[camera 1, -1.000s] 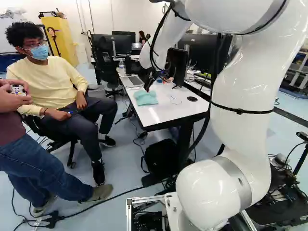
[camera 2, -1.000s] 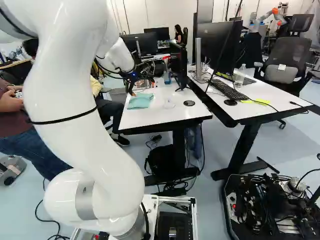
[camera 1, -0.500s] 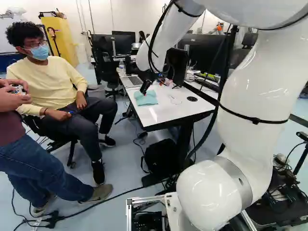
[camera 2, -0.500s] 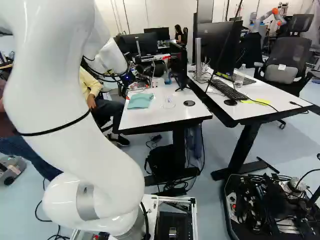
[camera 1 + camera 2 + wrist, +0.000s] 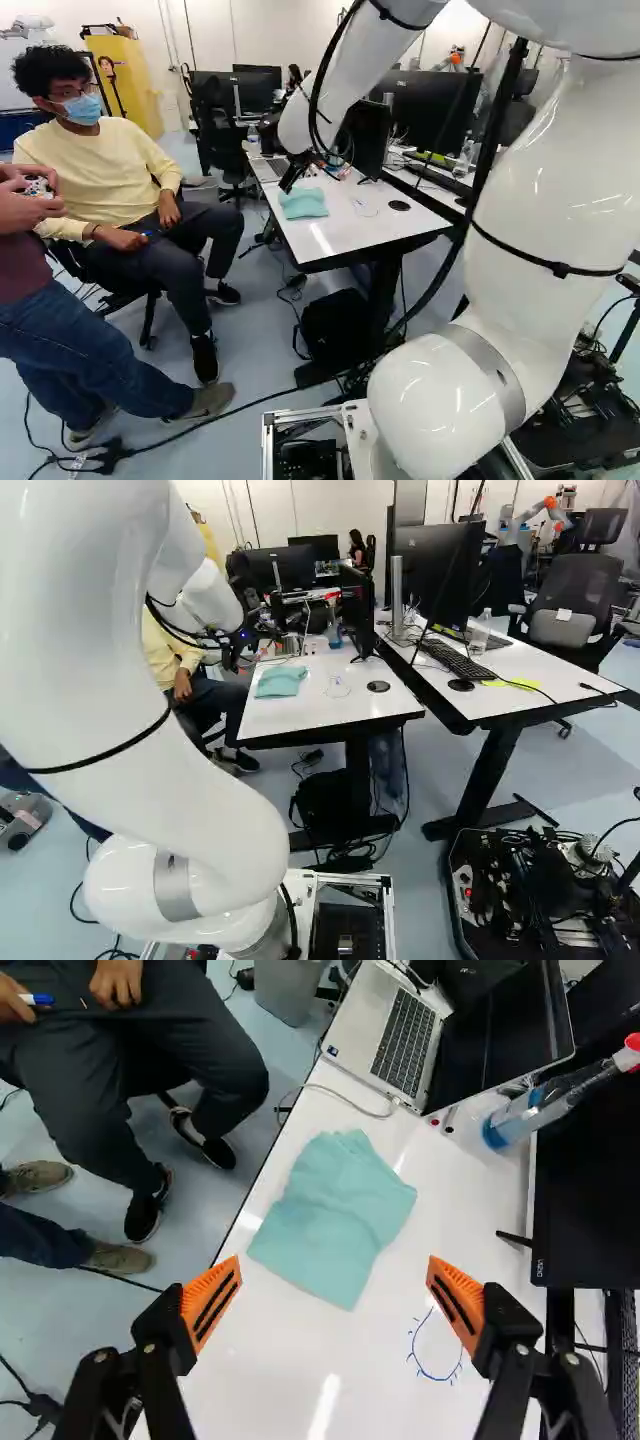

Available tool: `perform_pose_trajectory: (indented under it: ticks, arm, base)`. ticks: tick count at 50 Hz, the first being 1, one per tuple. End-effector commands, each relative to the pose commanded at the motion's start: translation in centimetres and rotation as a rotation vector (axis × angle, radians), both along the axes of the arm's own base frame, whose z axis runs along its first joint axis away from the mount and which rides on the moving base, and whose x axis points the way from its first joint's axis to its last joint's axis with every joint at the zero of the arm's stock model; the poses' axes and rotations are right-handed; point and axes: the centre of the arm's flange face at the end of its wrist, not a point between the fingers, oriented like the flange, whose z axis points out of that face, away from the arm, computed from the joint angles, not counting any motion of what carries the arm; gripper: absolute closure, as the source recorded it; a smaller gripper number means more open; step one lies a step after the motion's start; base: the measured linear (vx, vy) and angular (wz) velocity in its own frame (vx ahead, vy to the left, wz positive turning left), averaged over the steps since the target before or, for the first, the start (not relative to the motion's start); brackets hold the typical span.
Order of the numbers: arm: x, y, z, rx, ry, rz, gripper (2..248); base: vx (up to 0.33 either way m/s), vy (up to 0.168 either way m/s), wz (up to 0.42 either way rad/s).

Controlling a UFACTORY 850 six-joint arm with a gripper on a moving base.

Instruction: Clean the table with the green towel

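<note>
So my gripper (image 5: pixel 287 186) is spread wide, green towel (image 5: pixel 303 203) on the table (image 5: pixel 355 232), upper middle of left base view.

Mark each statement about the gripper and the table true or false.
1. The gripper is open. True.
2. The green towel is gripped. False: it lies on the table, ahead of the gripper.
3. A blue drawing shows on the tabletop. True.
4. The laptop is closed. False: it is open, its keyboard showing.
5. The red-topped bottle stands upright. True.
</note>
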Motion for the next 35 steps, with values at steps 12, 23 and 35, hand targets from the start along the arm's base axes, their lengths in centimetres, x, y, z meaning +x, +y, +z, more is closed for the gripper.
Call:
perform_pose_trajectory:
  ticks: [12, 23, 35]
  arm:
    - [-1.0, 0.9, 0.5, 0.05, -0.079, 0.054, 3]
    - [-1.3, 0.1, 1.2, 0.127, -0.162, 0.05, 3]
    - [-0.7, -1.5, 1.6, 0.223, -0.206, -0.038, 3]
  base:
    - [0.0, 0.0, 0.0]
    - [0.0, 0.0, 0.0]
    - [0.0, 0.0, 0.0]
